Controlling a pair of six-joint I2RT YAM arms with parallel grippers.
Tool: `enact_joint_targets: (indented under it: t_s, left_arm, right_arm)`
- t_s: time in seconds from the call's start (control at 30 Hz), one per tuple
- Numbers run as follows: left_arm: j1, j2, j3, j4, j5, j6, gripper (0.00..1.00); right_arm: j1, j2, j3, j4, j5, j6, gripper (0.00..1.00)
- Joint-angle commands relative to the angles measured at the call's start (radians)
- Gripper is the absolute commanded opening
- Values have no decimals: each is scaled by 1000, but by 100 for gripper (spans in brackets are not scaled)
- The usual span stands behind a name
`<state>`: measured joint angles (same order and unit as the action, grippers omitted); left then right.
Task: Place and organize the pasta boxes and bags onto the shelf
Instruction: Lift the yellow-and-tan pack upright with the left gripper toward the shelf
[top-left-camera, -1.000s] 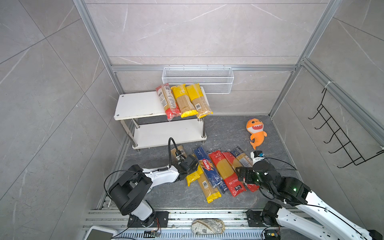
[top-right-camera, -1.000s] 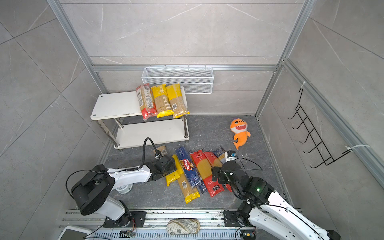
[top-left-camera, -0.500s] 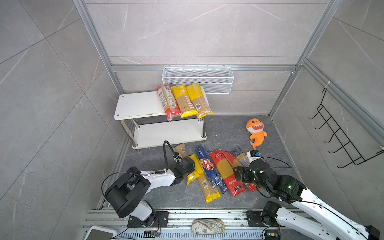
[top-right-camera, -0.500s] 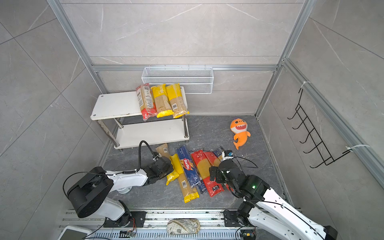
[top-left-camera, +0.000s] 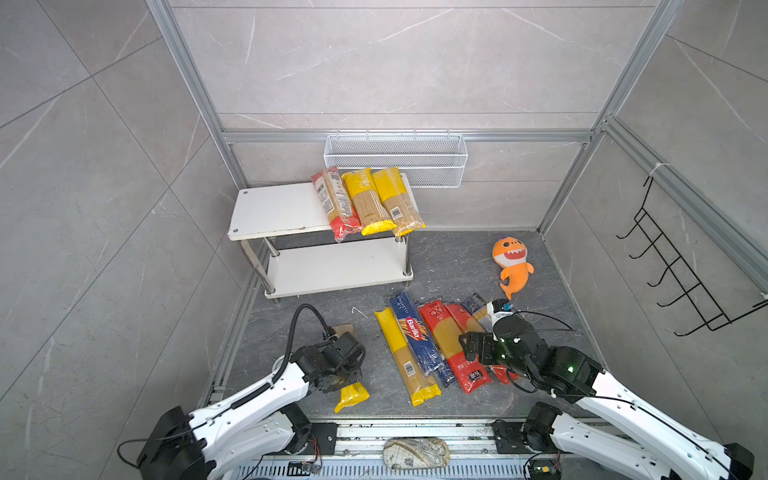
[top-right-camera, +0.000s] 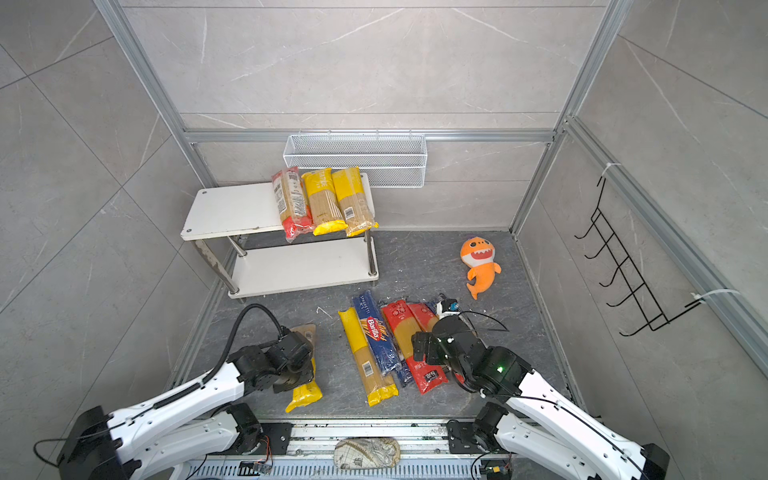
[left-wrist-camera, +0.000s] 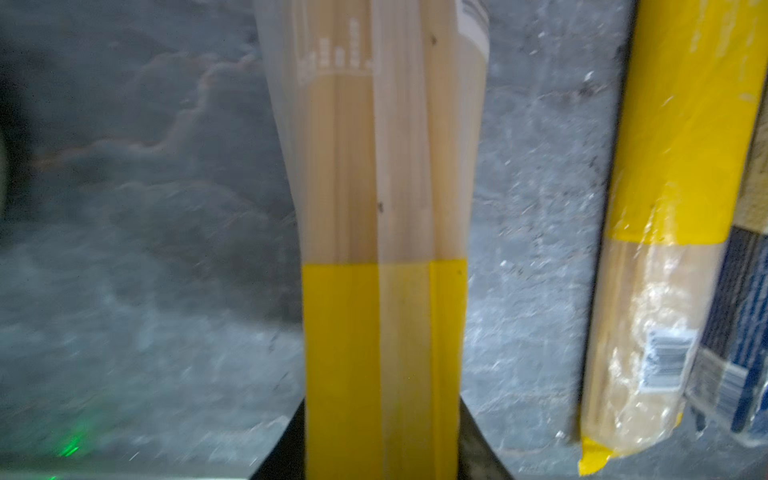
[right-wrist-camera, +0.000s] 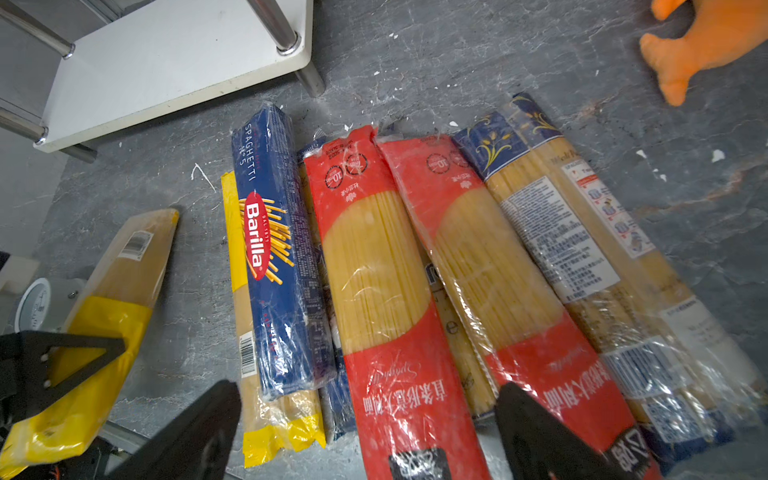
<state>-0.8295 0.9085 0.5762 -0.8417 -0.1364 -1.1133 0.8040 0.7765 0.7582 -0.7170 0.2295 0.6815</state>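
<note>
My left claw (left-wrist-camera: 380, 453) is clamped on the yellow end of a yellow pack (left-wrist-camera: 382, 187), apart from the worktop (top-left-camera: 449, 266) row, held endwise, I judge, to slide beside the three packs (top-left-camera: 368, 203) on the shelf (top-left-camera: 274, 208) top; right claw (right-wrist-camera: 368, 399) gapes over a red pack (right-wrist-camera: 374, 270).

Three spaghetti packs (top-left-camera: 368, 203) lie side by side on your shelf (top-left-camera: 274, 212), at the top board's right end, below the wire basket (top-left-camera: 395, 162). Before the shelf you have a row of packs (top-left-camera: 446, 345), the Barilla pack (top-left-camera: 415, 332) overlapping the leftmost. Your left claw holds a lone pack (top-left-camera: 351, 392) further left, and the plush shark (top-left-camera: 512, 266) lies behind right.
</note>
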Motion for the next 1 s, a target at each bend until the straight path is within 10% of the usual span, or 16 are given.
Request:
enact_joint_targets:
  t_s: [0.0,0.5,0.97]
  left_arm:
    - [1,-141,107,-238,-59,31,0]
    - [-1,-378,412,-537,-150,50,0]
    - [0,-116,1004,-703,-293,221,0]
  right_arm:
    - [6,7,13,32,-26,11,99]
    - [6,32,47,48,-47,0,99]
    - [7,50,59,67,-50,-22,99]
